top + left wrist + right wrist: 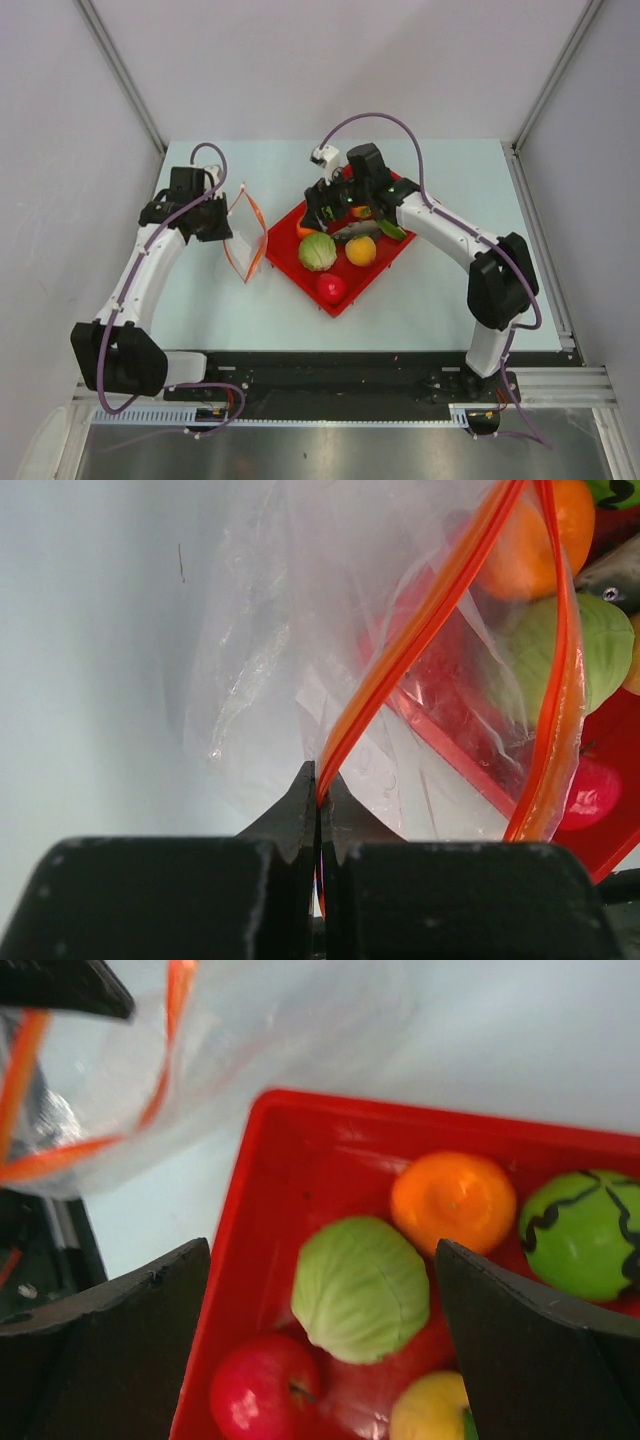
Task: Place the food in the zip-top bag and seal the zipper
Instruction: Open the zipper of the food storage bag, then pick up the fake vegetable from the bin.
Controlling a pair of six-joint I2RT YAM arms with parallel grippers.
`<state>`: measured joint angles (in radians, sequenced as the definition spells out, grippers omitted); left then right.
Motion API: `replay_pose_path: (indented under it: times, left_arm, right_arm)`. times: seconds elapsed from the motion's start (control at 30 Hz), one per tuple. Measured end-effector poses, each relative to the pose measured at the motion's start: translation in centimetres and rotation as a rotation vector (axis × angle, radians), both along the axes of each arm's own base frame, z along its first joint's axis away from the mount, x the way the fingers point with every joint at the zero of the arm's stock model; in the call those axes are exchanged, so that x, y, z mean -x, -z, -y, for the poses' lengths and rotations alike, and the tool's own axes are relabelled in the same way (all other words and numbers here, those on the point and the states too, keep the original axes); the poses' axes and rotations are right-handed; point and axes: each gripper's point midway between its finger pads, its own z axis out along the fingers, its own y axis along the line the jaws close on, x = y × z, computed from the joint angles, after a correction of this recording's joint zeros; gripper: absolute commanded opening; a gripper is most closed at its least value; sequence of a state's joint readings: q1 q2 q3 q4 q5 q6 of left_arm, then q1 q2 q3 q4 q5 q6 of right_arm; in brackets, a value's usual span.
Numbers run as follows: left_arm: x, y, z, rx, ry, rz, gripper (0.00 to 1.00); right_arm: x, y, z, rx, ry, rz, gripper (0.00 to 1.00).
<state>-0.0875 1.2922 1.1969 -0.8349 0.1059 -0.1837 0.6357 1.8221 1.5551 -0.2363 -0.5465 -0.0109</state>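
Note:
My left gripper (220, 222) is shut on the orange-red zipper (420, 630) of the clear zip-top bag (246, 238), pinching the strip at my fingertips (320, 792). The bag (290, 660) hangs with its mouth open toward the tray. My right gripper (330, 212) is open and empty above the red tray (345, 297). In the right wrist view the gripper (320, 1320) hovers over the green cabbage (360, 1285). Beside the cabbage lie an orange (453, 1200), a striped green melon (585, 1230), a red tomato (265, 1390) and a yellow fruit (430, 1410). I see no slider tab.
The red tray's rim (300, 1110) lies just right of the bag (150, 1060). The tray sits mid-table on the pale surface (440, 300), with grey walls at the back and both sides.

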Motion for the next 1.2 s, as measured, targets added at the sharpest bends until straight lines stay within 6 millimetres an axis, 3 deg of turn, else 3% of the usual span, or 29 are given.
replay_pose_path:
  times: [0.17, 0.23, 0.57, 0.83, 0.9, 0.93, 1.0, 1.03, 1.1, 1.13, 1.17, 1.2]
  left_arm:
    - [-0.1, 0.2, 0.0, -0.006, -0.001, -0.005, 0.01]
    - [-0.1, 0.3, 0.0, -0.007, -0.001, -0.006, 0.06]
    - [-0.2, 0.5, 0.0, -0.006, 0.000, -0.014, 0.11]
    - [-0.4, 0.4, 0.1, -0.005, 0.000, -0.008, 0.11]
    - [-0.4, 0.4, 0.1, -0.004, 0.001, -0.008, 0.09]
    - [-0.4, 0.4, 0.1, -0.004, 0.001, -0.008, 0.08]
    - [-0.3, 0.4, 0.2, -0.001, 0.004, -0.008, 0.05]
    - [-0.3, 0.4, 0.2, 0.001, 0.005, -0.008, 0.04]
    - [-0.3, 0.4, 0.2, 0.003, 0.006, -0.009, 0.03]
    - [-0.3, 0.5, 0.3, 0.004, 0.008, -0.010, 0.02]
    - [-0.3, 0.5, 0.3, 0.006, 0.009, -0.011, 0.02]
    - [-0.3, 0.5, 0.3, 0.008, 0.011, -0.012, 0.02]
  right_arm:
    - [1.4, 3.7, 1.6, 0.179, -0.006, 0.024, 1.00]
    - [2.0, 5.1, 1.9, 0.245, -0.004, 0.024, 1.00]
    - [2.7, 11.7, 1.4, 0.470, -0.020, 0.075, 1.00]
    - [0.8, 13.4, 1.4, 0.528, 0.007, 0.152, 0.98]
    - [0.8, 13.4, 1.2, 0.527, 0.004, 0.165, 0.89]
    - [0.7, 13.4, 1.2, 0.528, 0.002, 0.167, 0.74]
    - [0.8, 13.4, 1.2, 0.528, -0.003, 0.168, 0.54]
    - [0.8, 13.4, 1.2, 0.530, -0.008, 0.169, 0.34]
    - [0.9, 13.5, 1.2, 0.534, -0.020, 0.172, 0.20]
    - [1.0, 13.5, 1.3, 0.534, -0.020, 0.165, 0.07]
    - [1.1, 13.5, 1.4, 0.534, -0.021, 0.160, 0.00]
    - [1.1, 13.4, 1.5, 0.532, -0.023, 0.156, 0.00]
